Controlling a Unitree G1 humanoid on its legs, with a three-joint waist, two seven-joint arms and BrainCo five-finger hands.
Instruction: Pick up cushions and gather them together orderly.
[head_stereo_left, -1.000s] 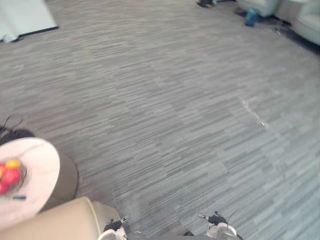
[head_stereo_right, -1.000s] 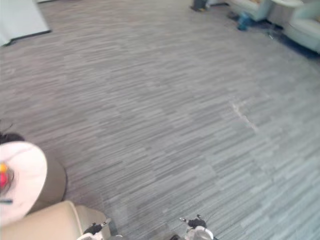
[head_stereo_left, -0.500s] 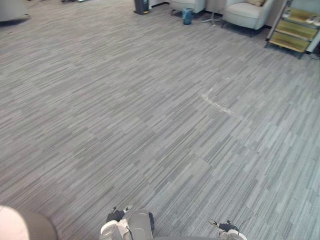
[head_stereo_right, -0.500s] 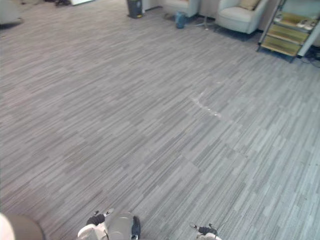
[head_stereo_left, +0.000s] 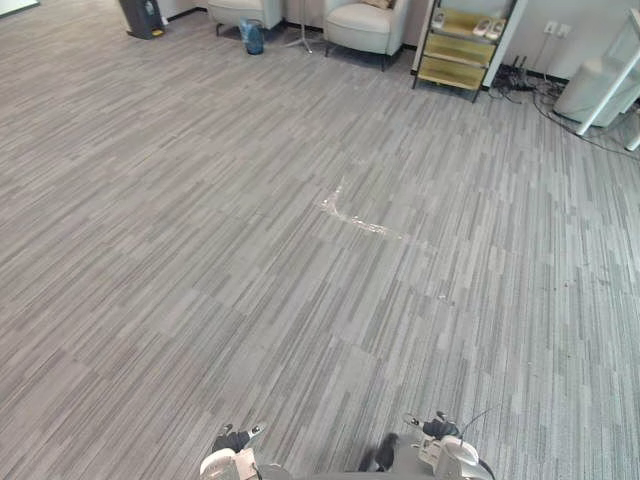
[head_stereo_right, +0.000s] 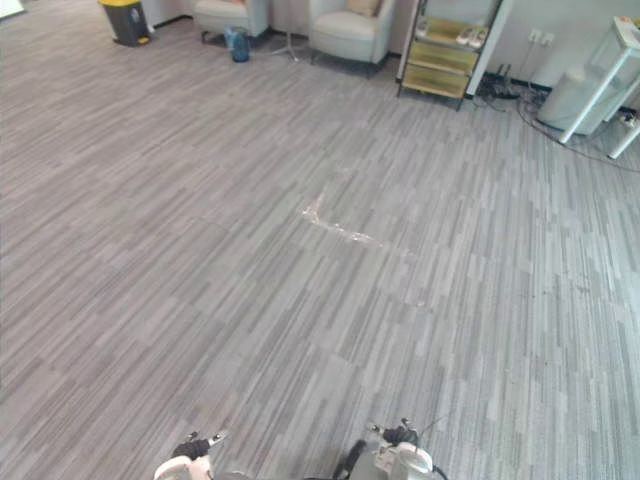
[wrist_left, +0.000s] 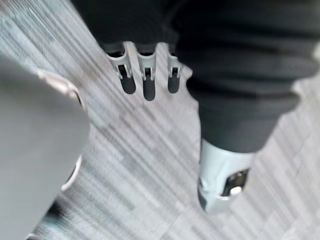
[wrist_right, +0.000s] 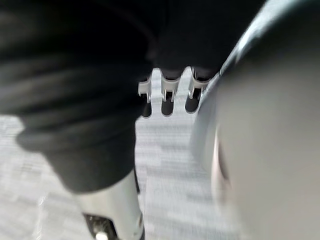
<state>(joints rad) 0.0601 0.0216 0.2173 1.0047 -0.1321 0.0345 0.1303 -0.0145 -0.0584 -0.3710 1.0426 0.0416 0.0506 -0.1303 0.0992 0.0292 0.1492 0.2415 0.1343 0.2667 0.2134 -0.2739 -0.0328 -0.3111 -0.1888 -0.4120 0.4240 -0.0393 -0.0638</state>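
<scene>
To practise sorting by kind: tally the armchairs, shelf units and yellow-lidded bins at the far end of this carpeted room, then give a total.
Armchairs: 2
Shelf unit: 1
Yellow-lidded bin: 1
Total: 4

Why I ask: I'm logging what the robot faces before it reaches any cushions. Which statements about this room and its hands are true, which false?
1. A pale scuff mark lies on the grey carpet. True.
2. The left hand holds a cushion. False: its fingers are straight and hold nothing.
3. An armchair stands beside a shelf unit at the far side. True.
4. The right hand is curled round a basket handle. False: its fingers are straight and empty.
</scene>
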